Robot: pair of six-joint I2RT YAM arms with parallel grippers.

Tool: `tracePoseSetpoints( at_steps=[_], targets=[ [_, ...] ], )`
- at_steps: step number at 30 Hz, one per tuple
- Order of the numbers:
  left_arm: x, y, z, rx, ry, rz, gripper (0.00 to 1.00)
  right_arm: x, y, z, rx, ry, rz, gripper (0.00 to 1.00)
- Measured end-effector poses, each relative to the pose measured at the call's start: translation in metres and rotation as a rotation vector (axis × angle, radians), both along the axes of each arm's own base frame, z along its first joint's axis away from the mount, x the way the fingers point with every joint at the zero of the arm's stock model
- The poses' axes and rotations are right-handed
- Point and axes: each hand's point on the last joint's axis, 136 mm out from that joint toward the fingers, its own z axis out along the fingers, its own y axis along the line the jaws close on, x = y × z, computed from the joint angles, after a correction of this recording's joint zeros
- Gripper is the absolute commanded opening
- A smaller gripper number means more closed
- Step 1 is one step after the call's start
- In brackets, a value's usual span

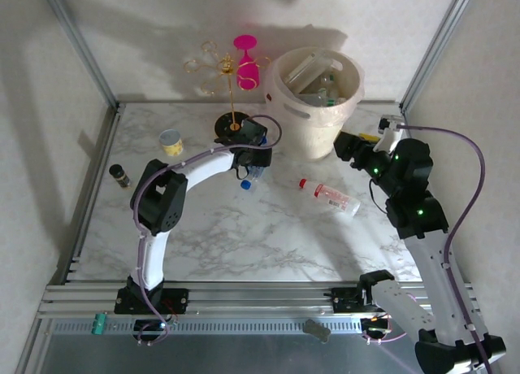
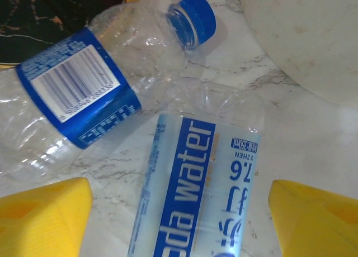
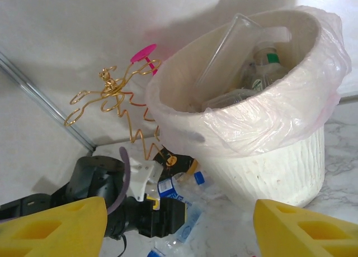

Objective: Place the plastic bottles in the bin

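Top view, left gripper (image 1: 250, 169): jaws apart, straddling soda bottle (image 2: 196, 179), not gripping.
Blue-cap bottle (image 2: 95, 95): on table (image 1: 244, 244), just beside it.
Red-cap bottle (image 1: 328, 196): on table.
Bin (image 1: 313, 134): several bottles inside.
Right gripper (image 3: 179, 223): spread, empty.
Remaining: apparently three bottles.

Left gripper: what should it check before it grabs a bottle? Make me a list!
1. Left gripper open: ok, fingers wide apart.
2. Soda water bottle between the fingers: ok.
3. Blue-cap bottle out of the way: not ok, it lies close by one finger.
4. Right gripper out of the way: ok, open beside the bin.
5. Room in the bin: cannot tell, bottles lie inside.
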Motion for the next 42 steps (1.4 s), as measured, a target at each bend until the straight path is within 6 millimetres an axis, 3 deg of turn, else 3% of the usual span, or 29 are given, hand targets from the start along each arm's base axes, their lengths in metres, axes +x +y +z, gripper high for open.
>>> tracePoseSetpoints(
  at_steps=[5,12,19,26,31,38,42],
  targets=[
    [0.000,-0.003,-0.022,0.032,0.044,-0.027,0.80,-0.004,-0.001,0.004,-0.007,-0.019,0.002,0.71],
    [-0.005,-0.003,-0.044,0.055,0.092,-0.052,0.71,-0.001,0.000,-0.010,-0.015,0.012,0.003,0.70],
    [-0.005,-0.003,-0.044,0.069,0.085,-0.064,0.55,-0.001,0.000,-0.011,-0.013,0.013,0.006,0.69],
    [-0.018,0.010,-0.041,0.090,0.081,-0.052,0.51,-0.002,0.001,-0.011,-0.004,0.017,0.009,0.69],
    [-0.036,0.015,-0.014,0.071,0.056,-0.056,0.51,-0.002,0.002,-0.010,0.003,0.018,0.015,0.68],
    [-0.065,0.003,0.070,-0.059,-0.079,-0.107,0.50,-0.001,0.010,-0.005,0.041,0.010,0.056,0.68],
    [-0.090,0.001,0.114,-0.145,-0.160,-0.158,0.49,0.005,0.021,-0.012,0.069,0.048,0.105,0.68]
  ],
)
